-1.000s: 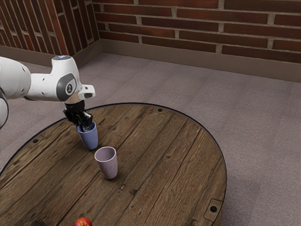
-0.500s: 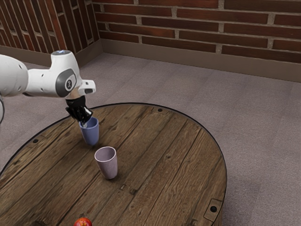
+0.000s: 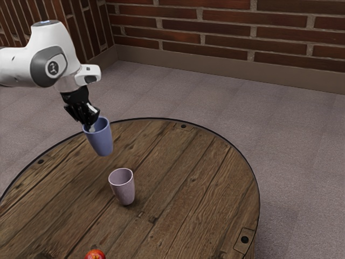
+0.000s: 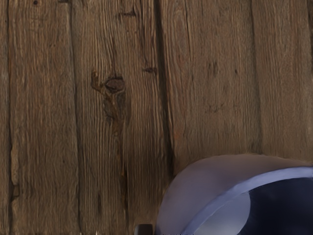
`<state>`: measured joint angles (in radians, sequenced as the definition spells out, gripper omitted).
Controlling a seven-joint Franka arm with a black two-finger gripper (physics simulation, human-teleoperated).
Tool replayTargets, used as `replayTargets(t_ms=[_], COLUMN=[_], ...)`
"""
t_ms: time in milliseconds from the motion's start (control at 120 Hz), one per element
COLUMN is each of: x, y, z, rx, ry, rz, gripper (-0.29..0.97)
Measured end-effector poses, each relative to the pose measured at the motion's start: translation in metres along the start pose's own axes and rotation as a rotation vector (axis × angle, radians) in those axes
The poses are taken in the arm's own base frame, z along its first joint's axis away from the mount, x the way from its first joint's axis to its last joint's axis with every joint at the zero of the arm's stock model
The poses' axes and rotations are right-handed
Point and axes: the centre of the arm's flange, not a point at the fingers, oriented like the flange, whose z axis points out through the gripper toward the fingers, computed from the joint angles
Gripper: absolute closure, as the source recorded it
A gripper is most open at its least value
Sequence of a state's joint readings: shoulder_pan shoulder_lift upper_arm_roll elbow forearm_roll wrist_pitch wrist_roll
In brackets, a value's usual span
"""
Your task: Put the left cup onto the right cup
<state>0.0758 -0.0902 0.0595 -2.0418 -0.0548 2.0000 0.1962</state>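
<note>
A red apple lies nearest, cut off at the exterior view's lower edge. Beyond it, the mauve cup stands upright on the round wooden tabletop. Farther back, the hand pinches the blue cup by its rim, tilted, clear of the wood (the wrist view blurs that rim above knotted planks).

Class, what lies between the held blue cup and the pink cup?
Nothing: between blue cup and pink cup the exterior view shows only bare round wooden table.
</note>
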Motion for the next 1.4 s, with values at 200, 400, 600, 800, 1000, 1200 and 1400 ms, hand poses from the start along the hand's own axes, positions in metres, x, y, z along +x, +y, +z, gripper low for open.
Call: replayTargets(t_ms=[200, 400, 600, 800, 1000, 1200, 1400], x=[-0.023, -0.026, -0.029, -0.021, -0.006, -0.001, 0.002], y=[0.023, 0.044, 0.063, 0.063, 0.06, 0.056, 0.051], z=[0.006, 0.023, 0.041, 0.063, 0.067, 0.083, 0.094], rx=[-0.014, -0.014, -0.016, -0.012, -0.003, -0.002, 0.003], ry=[-0.041, -0.081, -0.121, -0.148, -0.14, -0.155, -0.156], rz=[-0.043, -0.084, -0.134, -0.195, -0.23, -0.26, -0.282], gripper=[0.79, 0.79, 0.79, 0.79, 0.79, 0.79, 0.61])
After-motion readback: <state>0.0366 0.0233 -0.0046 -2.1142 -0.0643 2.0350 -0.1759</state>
